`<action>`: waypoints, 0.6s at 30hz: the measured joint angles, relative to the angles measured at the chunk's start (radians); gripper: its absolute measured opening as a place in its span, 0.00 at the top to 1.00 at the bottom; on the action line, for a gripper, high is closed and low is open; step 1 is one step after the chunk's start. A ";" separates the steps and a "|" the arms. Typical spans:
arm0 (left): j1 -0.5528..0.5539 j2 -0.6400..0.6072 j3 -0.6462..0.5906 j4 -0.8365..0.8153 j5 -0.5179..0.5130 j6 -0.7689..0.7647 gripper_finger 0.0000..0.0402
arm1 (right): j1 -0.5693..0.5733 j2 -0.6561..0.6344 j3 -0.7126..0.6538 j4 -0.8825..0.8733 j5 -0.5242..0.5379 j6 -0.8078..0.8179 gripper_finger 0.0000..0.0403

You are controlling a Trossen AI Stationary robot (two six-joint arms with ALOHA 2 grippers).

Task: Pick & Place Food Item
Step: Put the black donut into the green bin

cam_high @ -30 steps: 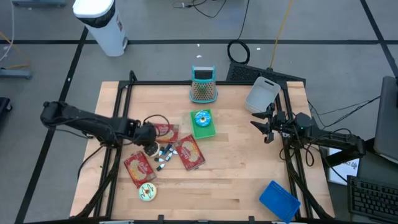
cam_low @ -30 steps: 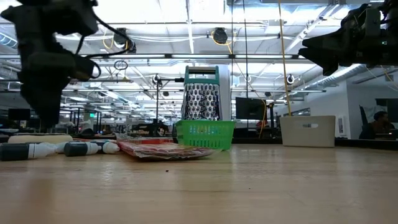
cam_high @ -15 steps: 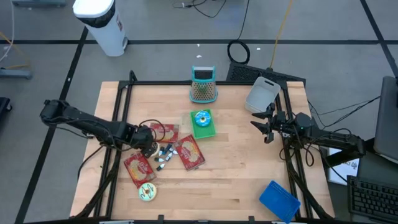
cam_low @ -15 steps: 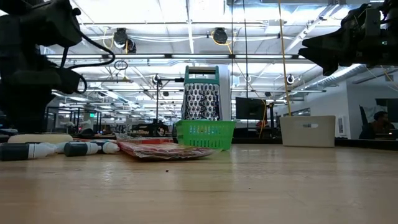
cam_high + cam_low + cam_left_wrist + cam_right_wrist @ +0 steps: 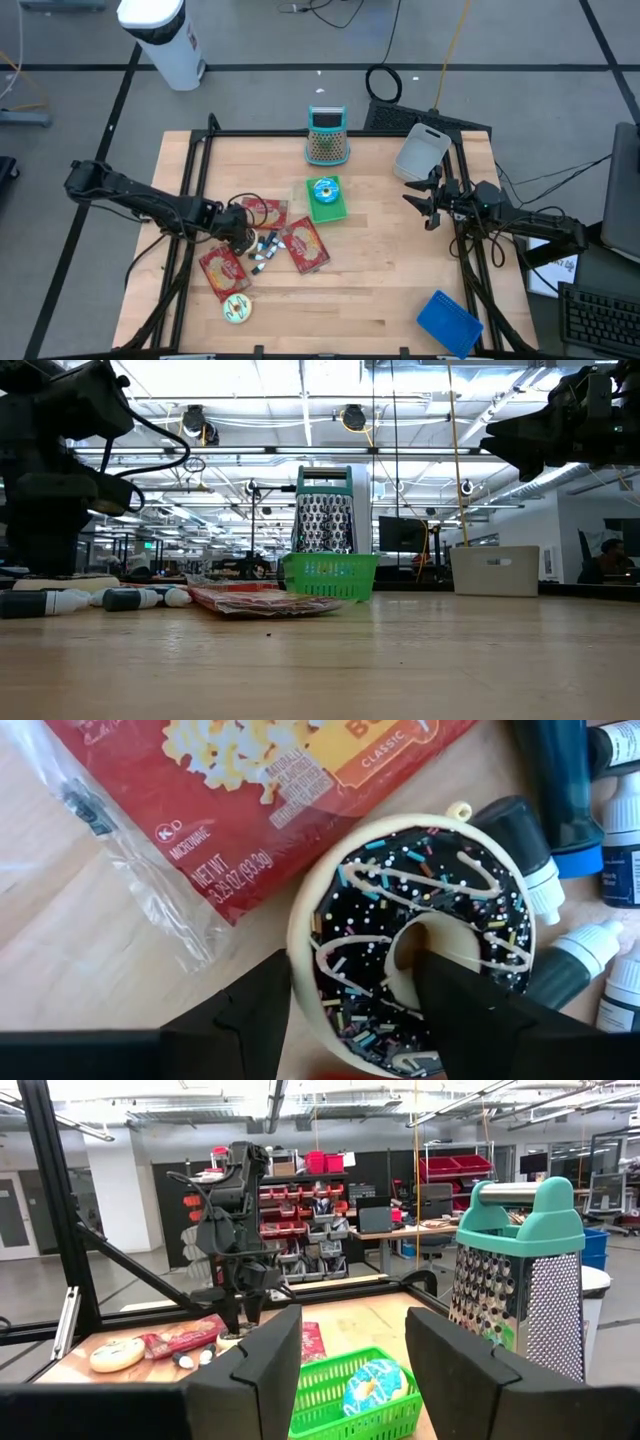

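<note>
- Your left arm reaches in low from the table's left edge, its left gripper [image 5: 240,232] pointed down among the clutter at centre-left.
- The left wrist view shows what the overhead one hides: a chocolate doughnut [image 5: 420,945] with sprinkles lies right under the fingers, one finger outside its rim and the other over its hole. The fingers are spread, straddling one side of the ring; you cannot tell whether they press it.
- The doughnut touches a red popcorn packet [image 5: 250,795] and sits against small dropper bottles [image 5: 520,840].
- Your right arm waits at the table's right edge, the right gripper [image 5: 425,200] raised with its fingers apart, holding nothing.
- The right wrist view shows a blue doughnut [image 5: 372,1383] inside the green basket [image 5: 330,1415], beside the grater [image 5: 520,1280].
</note>
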State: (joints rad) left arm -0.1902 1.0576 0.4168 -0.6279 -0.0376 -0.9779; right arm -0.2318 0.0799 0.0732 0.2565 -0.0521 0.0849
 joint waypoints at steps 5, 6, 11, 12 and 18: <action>0.000 0.000 0.000 0.002 0.000 0.000 0.61 | 0.000 0.000 0.000 -0.007 0.000 0.000 0.58; 0.000 0.000 0.000 0.002 0.000 0.000 0.64 | 0.000 0.000 0.000 -0.007 0.000 0.000 0.58; 0.000 0.000 0.000 0.003 -0.003 0.007 0.79 | 0.000 0.000 0.000 -0.007 0.000 0.000 0.58; 0.000 0.000 0.000 0.003 -0.004 0.008 0.82 | 0.000 0.000 0.000 -0.007 0.000 0.000 0.58; 0.002 -0.019 0.016 -0.022 -0.005 0.023 0.91 | 0.000 0.000 0.000 -0.007 0.000 0.000 0.58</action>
State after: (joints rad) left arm -0.1883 1.0390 0.4331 -0.6496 -0.0426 -0.9554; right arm -0.2317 0.0801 0.0731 0.2500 -0.0521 0.0849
